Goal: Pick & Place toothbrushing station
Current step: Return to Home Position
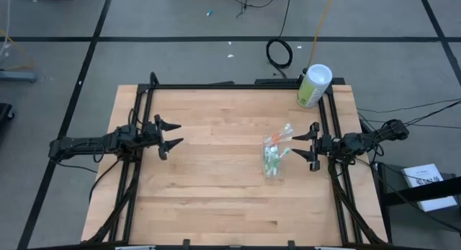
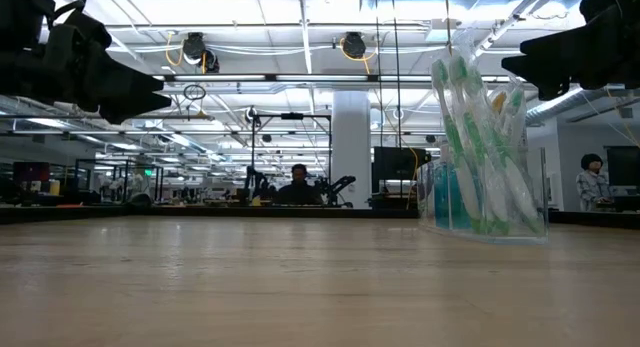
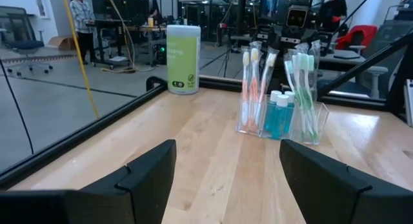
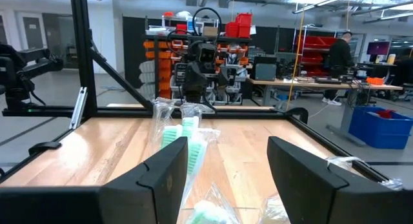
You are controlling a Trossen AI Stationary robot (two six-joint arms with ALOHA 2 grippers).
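Note:
The toothbrushing station (image 1: pixel 274 155) is a small clear holder with green, white and orange toothbrushes and teal bottles. It stands upright on its base on the wooden table, right of centre, and also shows in the low view (image 2: pixel 483 152) and the left wrist view (image 3: pixel 279 95). My right gripper (image 1: pixel 297 147) hovers open just to its right, fingers level and pointing at it. The station's wrapped brush tops (image 4: pixel 184 140) show close in front of the gap between its fingers. My left gripper (image 1: pixel 171 134) waits open over the table's left part, pointing right.
A pale-green canister with a white lid (image 1: pixel 314 85) stands at the table's far right corner, also seen from the left wrist (image 3: pixel 182 59). A black frame rail (image 1: pixel 238 86) runs around the table. Bare wood (image 1: pixel 216 178) lies between the arms. People stand in the room behind.

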